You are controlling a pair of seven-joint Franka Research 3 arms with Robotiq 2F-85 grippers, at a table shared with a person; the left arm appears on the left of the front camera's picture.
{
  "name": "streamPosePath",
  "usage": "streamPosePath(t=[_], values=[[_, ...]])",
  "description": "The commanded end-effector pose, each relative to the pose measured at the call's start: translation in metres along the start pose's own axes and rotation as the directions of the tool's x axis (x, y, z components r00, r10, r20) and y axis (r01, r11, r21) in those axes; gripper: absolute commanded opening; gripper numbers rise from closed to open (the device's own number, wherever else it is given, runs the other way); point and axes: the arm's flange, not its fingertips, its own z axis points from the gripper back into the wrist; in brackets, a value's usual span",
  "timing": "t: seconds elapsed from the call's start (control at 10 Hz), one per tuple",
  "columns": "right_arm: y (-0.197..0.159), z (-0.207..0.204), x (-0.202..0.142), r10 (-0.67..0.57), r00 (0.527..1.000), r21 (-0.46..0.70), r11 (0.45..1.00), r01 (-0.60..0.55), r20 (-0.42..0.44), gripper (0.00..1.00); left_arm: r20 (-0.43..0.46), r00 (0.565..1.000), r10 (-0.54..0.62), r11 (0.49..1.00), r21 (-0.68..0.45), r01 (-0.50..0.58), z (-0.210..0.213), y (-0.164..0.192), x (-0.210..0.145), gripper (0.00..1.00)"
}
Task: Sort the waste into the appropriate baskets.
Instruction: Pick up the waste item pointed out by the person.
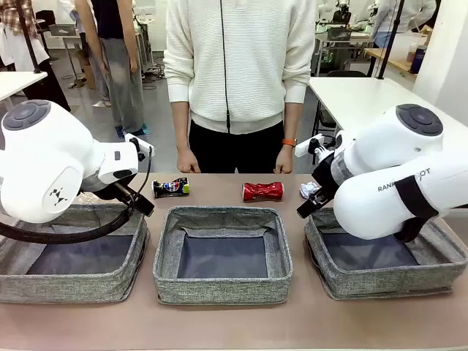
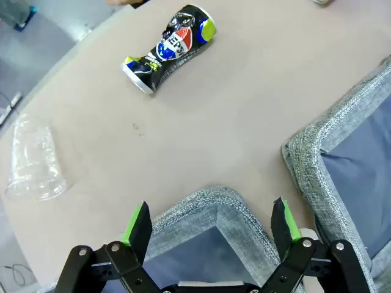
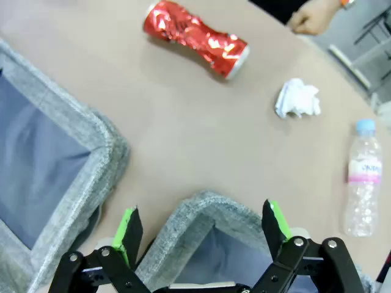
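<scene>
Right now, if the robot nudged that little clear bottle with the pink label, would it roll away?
Probably. The bottle lies on its side on the table, round-bodied, so it would likely roll. It looks empty, so likely light.

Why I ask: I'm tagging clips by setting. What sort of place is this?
Probably a robotics lab: a white left arm and right arm flank a table with three grey fabric bins, and a white worktable stands behind the person.
</scene>
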Motion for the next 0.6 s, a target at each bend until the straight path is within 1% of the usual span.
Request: streamPosePath(t=[0.0, 0.5], values=[[0.0, 0.0, 0.0, 0.0, 1.0, 0.0, 1.0, 0.0, 0.0, 1.0, 0.0, 1.0, 0.0, 1.0, 0.0, 0.0, 0.0001, 0.0, 0.0, 1.0], [0.0, 0.0, 0.0, 0.0, 1.0, 0.0, 1.0, 0.0, 0.0, 1.0, 0.0, 1.0, 0.0, 1.0, 0.0, 0.0, 0.0001, 0.0, 0.0, 1.0]])
